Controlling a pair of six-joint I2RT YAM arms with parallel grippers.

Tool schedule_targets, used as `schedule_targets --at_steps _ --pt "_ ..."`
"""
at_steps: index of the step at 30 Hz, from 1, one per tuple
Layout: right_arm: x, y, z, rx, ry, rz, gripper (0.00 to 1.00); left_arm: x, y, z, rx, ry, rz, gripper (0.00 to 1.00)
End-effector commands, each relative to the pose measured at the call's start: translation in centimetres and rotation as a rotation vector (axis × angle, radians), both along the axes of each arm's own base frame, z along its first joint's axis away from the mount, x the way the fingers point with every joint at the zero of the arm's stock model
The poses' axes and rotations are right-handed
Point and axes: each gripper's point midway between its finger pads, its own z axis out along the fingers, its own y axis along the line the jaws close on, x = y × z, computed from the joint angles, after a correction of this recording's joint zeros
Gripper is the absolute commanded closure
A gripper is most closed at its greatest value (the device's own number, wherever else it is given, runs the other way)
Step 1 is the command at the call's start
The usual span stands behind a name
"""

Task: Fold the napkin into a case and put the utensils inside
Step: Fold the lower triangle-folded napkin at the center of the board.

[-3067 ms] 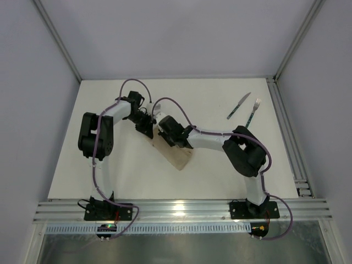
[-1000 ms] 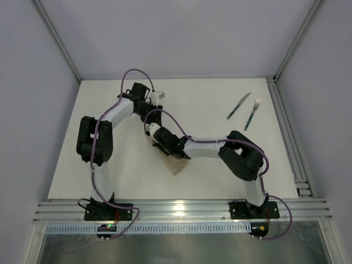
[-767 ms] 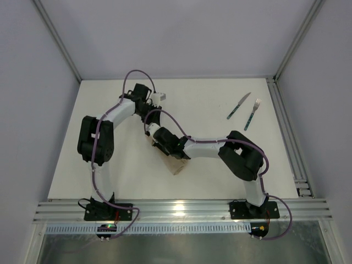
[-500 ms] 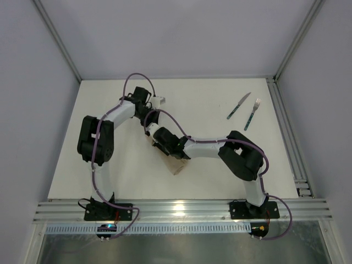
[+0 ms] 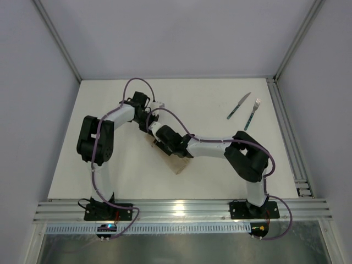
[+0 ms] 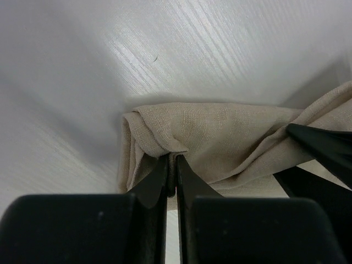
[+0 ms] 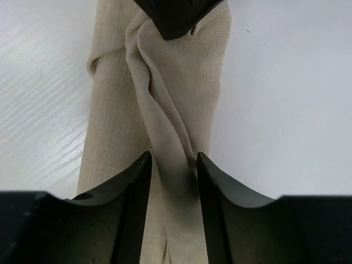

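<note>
Across the surface [image 5: 115,176], one napkin [image 5: 176,161] at centre, one knife [image 5: 238,105] and one fork [image 5: 253,114] at two o'clock are counted; the napkin's end is clenched by the left claw [image 6: 171,165], its ridge straddled by the half-parted right claw [image 7: 171,165].

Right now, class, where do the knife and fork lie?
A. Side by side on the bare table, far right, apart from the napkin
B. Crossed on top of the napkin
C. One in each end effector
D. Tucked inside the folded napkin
A: the top view shows the knife and fork side by side on the table towards its far right, well apart from the napkin.
</note>
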Motion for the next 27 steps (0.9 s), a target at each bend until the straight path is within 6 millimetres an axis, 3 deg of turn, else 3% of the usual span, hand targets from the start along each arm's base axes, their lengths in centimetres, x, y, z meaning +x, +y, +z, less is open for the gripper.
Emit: schedule_targets --at_steps 1,3,6,7,9,10,12,17,27 --pt "-1.0 -0.2 4.2 0.061 -0.004 0.046 0.56 -1.4 1.2 -2.0 0.050 0.044 -0.016 1.00" --pt "-0.9 -0.9 6.0 0.114 0.015 0.048 0.54 -1.5 1.2 -2.1 0.047 0.043 -0.019 1.00" --pt "-2.3 -1.5 6.5 0.230 0.178 0.103 0.51 -1.7 1.1 -2.2 0.042 0.046 -0.025 1.00" --pt "-1.3 -2.9 6.4 0.263 0.217 0.080 0.50 -1.7 1.2 -2.2 0.039 0.045 -0.030 1.00" --pt "-1.9 -3.3 6.4 0.347 0.316 0.121 0.46 -1.8 1.0 -2.1 0.027 0.046 -0.035 1.00" --pt "-0.8 -4.2 6.3 0.379 0.334 0.101 0.43 -1.9 0.9 -2.2 0.026 0.049 -0.036 1.00" --pt "-0.9 -4.4 6.0 0.417 0.390 0.122 0.39 -1.8 1.0 -2.2 0.029 0.046 -0.035 1.00" --pt "-0.4 -5.0 3.2 0.435 0.506 0.133 0.37 -2.0 1.0 -2.4 0.029 0.052 -0.035 1.00" --pt "-2.8 -5.2 1.1 0.501 0.679 0.174 0.39 -2.1 0.8 -2.3 0.020 0.054 -0.044 1.00"
